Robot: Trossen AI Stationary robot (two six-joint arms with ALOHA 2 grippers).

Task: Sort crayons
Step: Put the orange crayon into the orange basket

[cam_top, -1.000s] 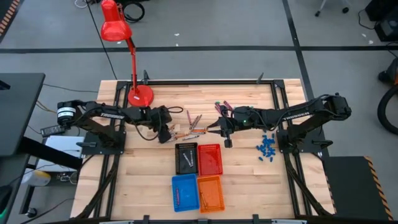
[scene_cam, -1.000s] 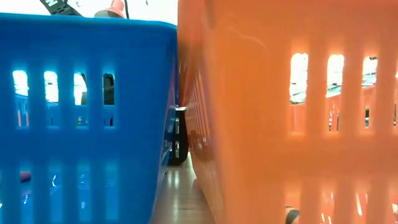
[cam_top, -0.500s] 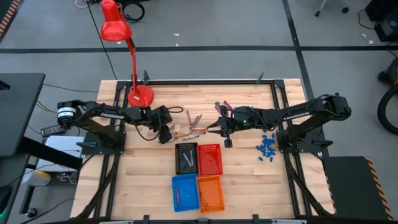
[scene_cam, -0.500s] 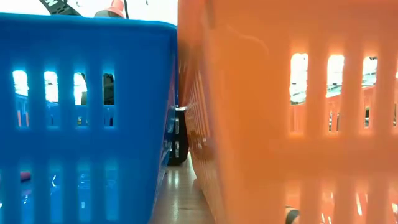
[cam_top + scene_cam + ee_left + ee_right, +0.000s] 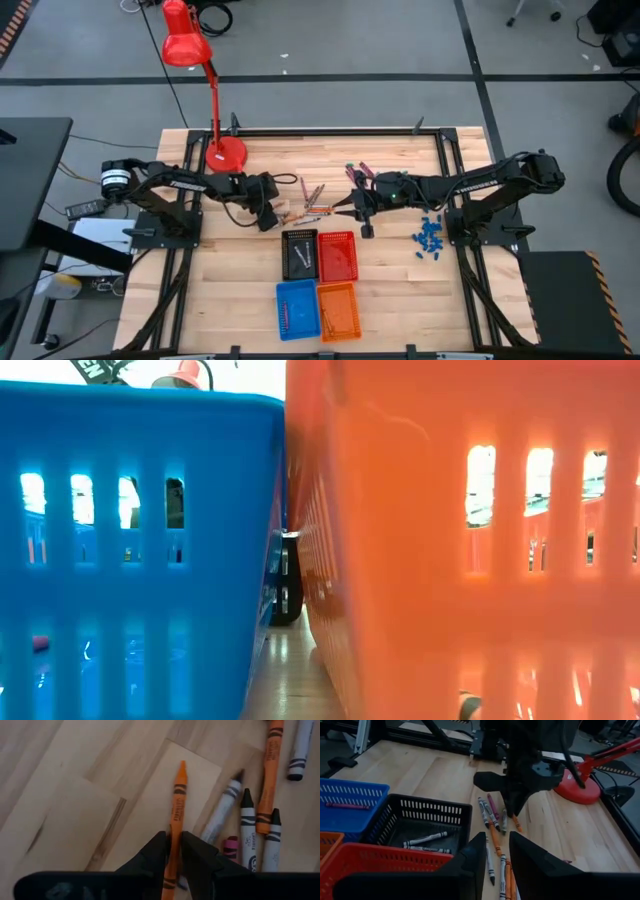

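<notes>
Several loose crayons [image 5: 310, 205] in orange, pale grey and maroon lie on the wooden table between my two grippers; they also show in the left wrist view [image 5: 245, 815] and the right wrist view [image 5: 492, 820]. My left gripper [image 5: 274, 213] [image 5: 173, 837] is at the left end of this heap, part open around an orange crayon [image 5: 177, 795]. My right gripper [image 5: 355, 207] [image 5: 496, 865] is open and empty, at the right of the heap, above the baskets' far side. My left gripper straddles the orange crayon's paper-wrapped body [image 5: 173, 827] with its two fingers, behind the crayon's middle. The fingers slant down from the table's left. The crayon's pointed end [image 5: 518, 826] is out ahead of the fingertips; whether it touches the table, I cannot tell.
A black basket [image 5: 420, 822] with pale crayons and a red basket [image 5: 338, 256] stand near the heap. A blue basket [image 5: 296, 308] and an orange basket [image 5: 338, 310] stand nearer the front edge. A red desk lamp [image 5: 225, 152] stands far left. Small blue pieces [image 5: 430, 238] lie right.
My left arm's rear joints have shifted a little toward the table's right; its gripper stays at the left end of the crayon heap.
</notes>
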